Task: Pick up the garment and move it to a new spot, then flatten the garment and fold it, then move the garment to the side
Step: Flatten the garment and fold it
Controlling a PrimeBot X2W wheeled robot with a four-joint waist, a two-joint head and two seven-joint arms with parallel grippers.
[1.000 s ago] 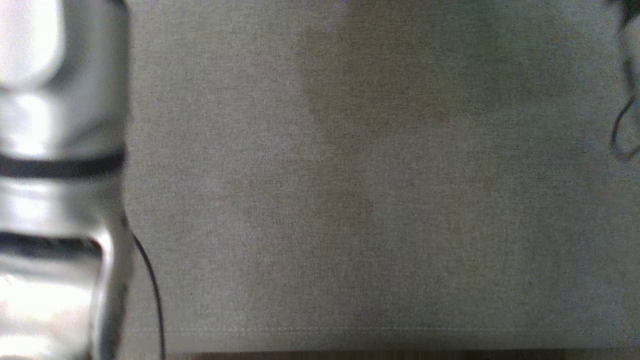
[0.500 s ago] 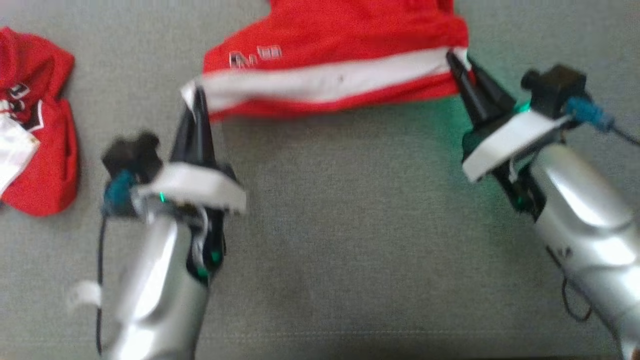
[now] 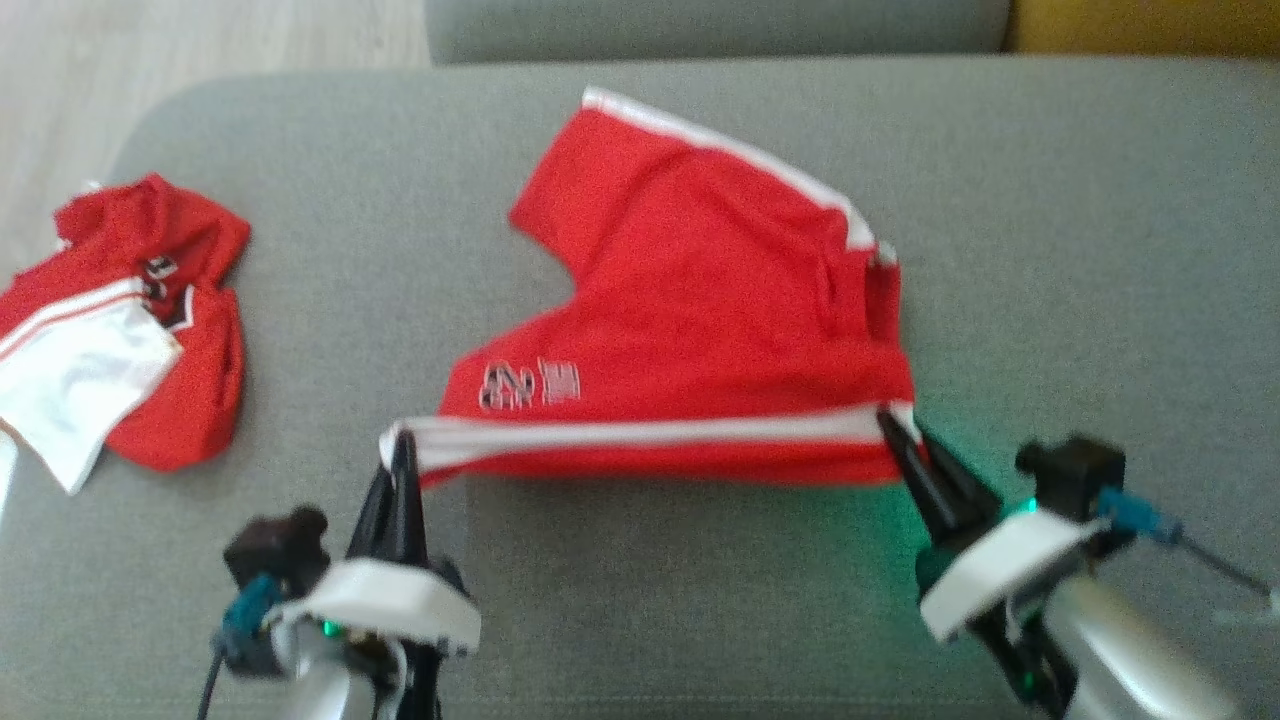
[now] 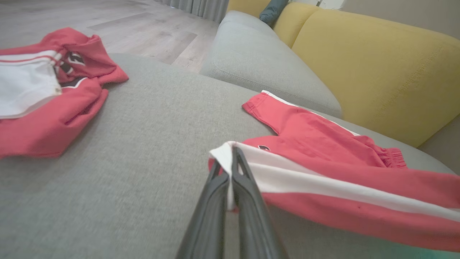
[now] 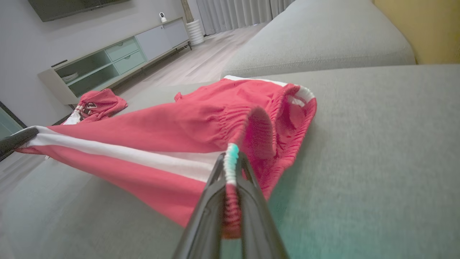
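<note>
Red garment (image 3: 700,300) spreads on the grey sofa (image 3: 1100,250); left jaws are clamped on its near left corner, right jaws on its near right corner.

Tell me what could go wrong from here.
The left pincer holds just a white hem corner and the right pincer just the waistband edge, so the shorts may slip free if pulled taut. The waistband is bunched near the right pincer, so flattening may leave folds. Another red garment lies to the left; moving that way could tangle them.
</note>
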